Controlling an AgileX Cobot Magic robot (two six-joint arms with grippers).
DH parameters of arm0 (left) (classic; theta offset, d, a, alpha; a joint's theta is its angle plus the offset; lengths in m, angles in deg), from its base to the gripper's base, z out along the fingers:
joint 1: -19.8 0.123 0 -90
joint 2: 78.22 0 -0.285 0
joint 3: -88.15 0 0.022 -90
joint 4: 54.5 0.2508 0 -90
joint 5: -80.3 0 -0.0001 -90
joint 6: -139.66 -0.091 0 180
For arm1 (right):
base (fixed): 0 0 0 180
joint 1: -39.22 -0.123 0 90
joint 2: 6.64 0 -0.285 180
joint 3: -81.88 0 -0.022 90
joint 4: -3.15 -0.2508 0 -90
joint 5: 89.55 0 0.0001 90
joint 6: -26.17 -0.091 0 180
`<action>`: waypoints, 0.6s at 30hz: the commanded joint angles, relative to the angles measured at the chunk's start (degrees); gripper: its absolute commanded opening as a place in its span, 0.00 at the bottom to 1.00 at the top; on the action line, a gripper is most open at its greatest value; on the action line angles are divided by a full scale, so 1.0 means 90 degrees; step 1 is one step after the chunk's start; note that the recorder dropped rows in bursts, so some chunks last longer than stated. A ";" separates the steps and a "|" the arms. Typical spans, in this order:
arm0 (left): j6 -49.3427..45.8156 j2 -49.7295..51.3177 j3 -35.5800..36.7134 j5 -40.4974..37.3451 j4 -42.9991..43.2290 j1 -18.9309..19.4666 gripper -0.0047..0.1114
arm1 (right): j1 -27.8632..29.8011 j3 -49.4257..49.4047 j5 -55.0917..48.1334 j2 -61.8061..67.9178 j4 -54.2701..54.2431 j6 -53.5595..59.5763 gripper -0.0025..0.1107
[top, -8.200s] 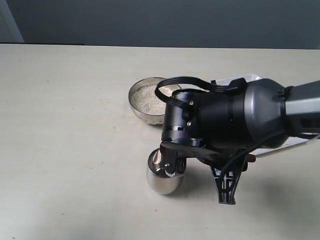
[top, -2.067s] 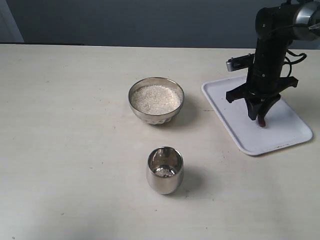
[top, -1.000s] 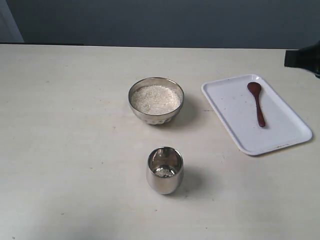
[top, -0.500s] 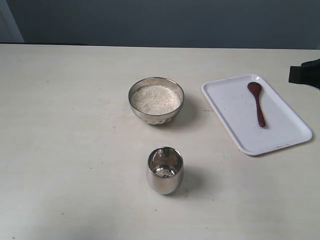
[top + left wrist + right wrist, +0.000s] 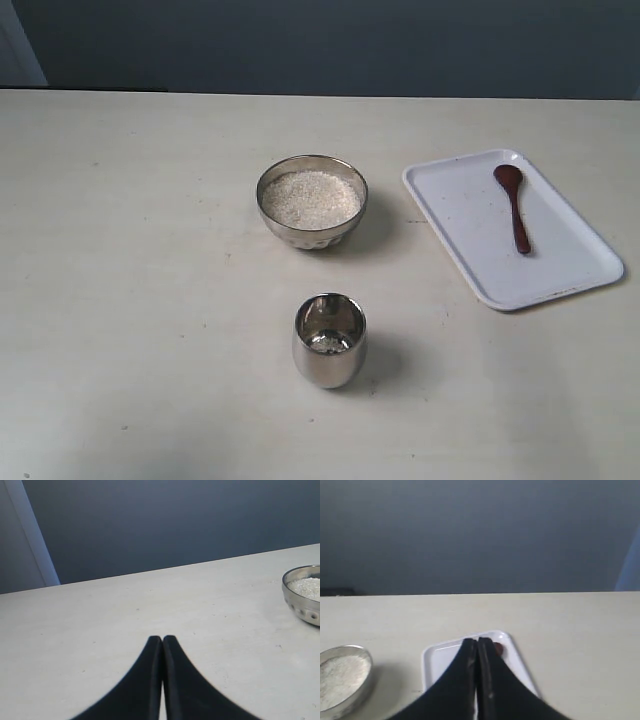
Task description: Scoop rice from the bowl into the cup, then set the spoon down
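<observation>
On the tray (image 5: pixel 460 215) at three o'clock of the bowl (image 5: pixel 312 235) lay the spoon (image 5: pixel 516 205); my right gripper (image 5: pixel 477 642) had left the exterior view, pinched together like my left gripper (image 5: pixel 162 641).

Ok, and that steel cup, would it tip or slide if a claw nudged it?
The cup probably tips readily: its rounded body narrows toward the base. It is likely light, with only a little rice at its bottom. The polished steel wall looks slippery to grip.
</observation>
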 commanded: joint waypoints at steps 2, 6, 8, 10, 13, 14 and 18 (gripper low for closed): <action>0.0028 -0.0025 -0.0029 0.0046 -0.0018 -0.0017 0.04 | 0.0881 -0.0866 0.0675 -0.0658 -0.0059 0.0044 0.01; 0.0028 -0.0025 -0.0029 0.0046 -0.0018 -0.0017 0.04 | 0.1292 -0.1577 0.0987 -0.1217 -0.0044 0.0044 0.01; 0.0028 -0.0025 -0.0029 0.0046 -0.0018 -0.0017 0.04 | 0.1474 -0.1975 0.1168 -0.1521 -0.0044 0.0044 0.01; 0.0028 -0.0025 -0.0029 0.0046 -0.0018 -0.0017 0.04 | 0.1625 -0.2340 0.1264 -0.1843 -0.0044 0.0044 0.01; 0.0028 -0.0025 -0.0029 0.0046 -0.0018 -0.0017 0.04 | 0.1868 -0.2841 0.1264 -0.2324 -0.0044 0.0044 0.01; 0.0028 -0.0025 -0.0029 0.0046 -0.0018 -0.0017 0.04 | 0.1961 -0.2964 0.1264 -0.2470 -0.0044 0.0044 0.01; 0.0028 -0.0025 -0.0029 0.0046 -0.0018 -0.0017 0.04 | 0.2238 -0.3428 0.1077 -0.3164 -0.0044 0.0044 0.01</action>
